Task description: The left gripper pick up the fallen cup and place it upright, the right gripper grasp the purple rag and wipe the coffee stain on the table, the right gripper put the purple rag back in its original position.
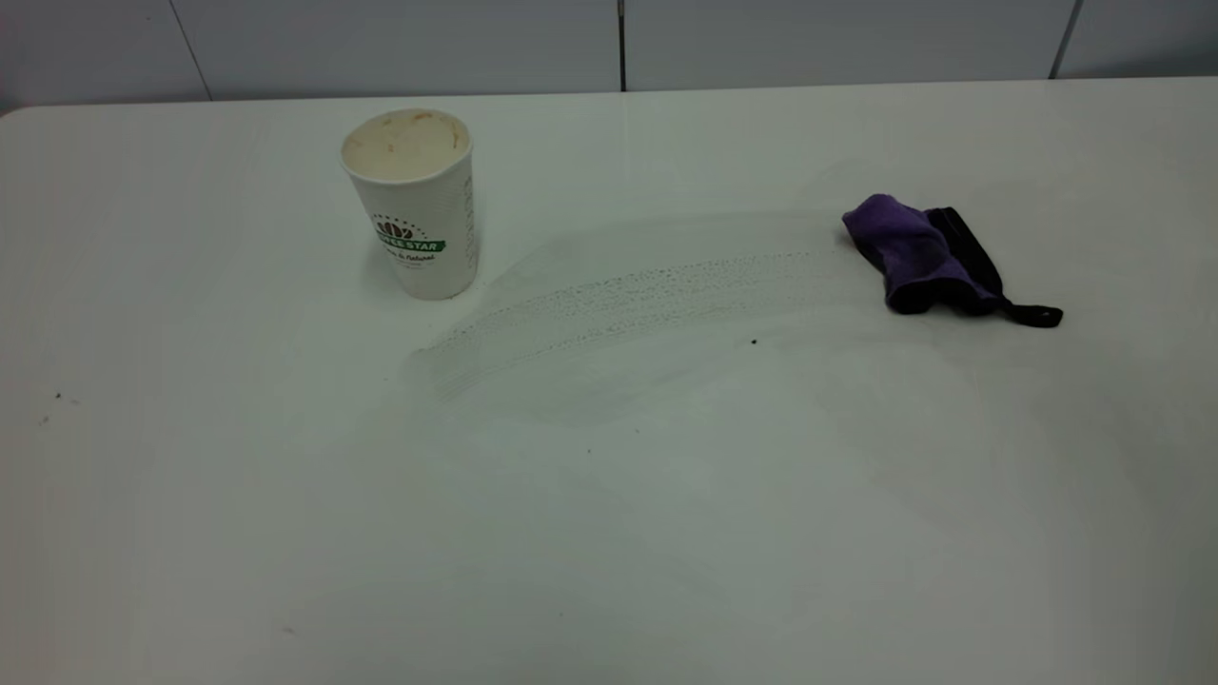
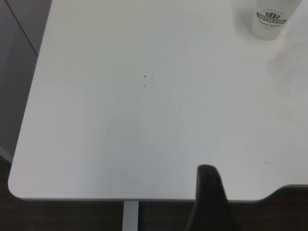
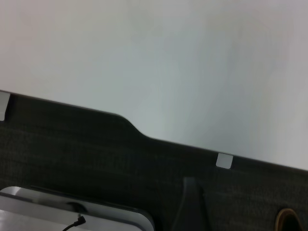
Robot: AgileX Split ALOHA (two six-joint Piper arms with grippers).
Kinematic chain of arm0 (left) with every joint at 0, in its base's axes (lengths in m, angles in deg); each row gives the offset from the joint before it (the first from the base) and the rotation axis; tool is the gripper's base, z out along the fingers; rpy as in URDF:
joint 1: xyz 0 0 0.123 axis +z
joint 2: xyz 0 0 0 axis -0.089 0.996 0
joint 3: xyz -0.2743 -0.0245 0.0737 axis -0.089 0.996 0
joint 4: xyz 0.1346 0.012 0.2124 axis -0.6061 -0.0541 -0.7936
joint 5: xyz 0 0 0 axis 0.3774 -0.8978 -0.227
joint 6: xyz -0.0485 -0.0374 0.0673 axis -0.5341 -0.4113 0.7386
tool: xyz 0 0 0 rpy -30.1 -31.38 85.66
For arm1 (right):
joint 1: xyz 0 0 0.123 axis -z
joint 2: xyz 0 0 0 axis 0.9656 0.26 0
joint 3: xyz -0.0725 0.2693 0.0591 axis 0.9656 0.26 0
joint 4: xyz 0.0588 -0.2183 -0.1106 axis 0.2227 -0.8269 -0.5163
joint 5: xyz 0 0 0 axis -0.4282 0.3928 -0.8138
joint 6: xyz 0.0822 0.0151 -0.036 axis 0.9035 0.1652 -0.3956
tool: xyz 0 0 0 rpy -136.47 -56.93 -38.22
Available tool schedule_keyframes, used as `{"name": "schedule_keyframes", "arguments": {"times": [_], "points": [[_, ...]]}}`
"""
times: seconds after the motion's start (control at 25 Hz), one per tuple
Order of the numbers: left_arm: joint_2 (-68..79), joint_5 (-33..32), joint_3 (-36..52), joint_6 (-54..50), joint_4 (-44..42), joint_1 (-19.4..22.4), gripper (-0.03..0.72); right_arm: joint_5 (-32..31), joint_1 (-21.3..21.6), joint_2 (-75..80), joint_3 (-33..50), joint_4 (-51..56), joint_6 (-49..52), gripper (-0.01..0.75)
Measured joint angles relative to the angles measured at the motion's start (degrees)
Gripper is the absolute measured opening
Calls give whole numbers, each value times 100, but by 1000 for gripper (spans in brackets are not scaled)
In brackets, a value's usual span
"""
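Observation:
The white "COFFEE STAR" cup point(image 1: 414, 205) stands upright at the table's point(image 1: 609, 533) back left, its cream inside showing. It also shows far off in the left wrist view point(image 2: 271, 21). The purple rag point(image 1: 925, 255) lies crumpled at the right, its black loop pointing right. No dark coffee stain shows; a faint damp streak point(image 1: 628, 304) runs from below the cup to the rag. Neither gripper shows in the exterior view. My left gripper point(image 2: 211, 202) hangs over the table's near left edge. My right gripper point(image 3: 190, 207) is off the table, over dark floor. Both are empty.
A few tiny dark specks point(image 1: 754, 341) dot the tabletop. The table's front edge has a notch point(image 3: 134, 127). A grey base point(image 3: 72, 211) sits on the floor near the right arm. A wall point(image 1: 618, 43) runs behind the table.

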Motion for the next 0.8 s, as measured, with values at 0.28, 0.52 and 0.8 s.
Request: {"name": "schedule_keyframes", "arguments": {"times": [0.28, 0.52, 0.8], "points": [[0, 0, 0, 0, 0, 0, 536, 58, 0, -642, 214, -63, 0, 661], [0, 0, 0, 0, 0, 0, 536, 64, 0, -663, 214, -70, 0, 652], [0, 0, 0, 0, 0, 0, 536, 68, 332, -1063, 214, -70, 0, 625]]}}
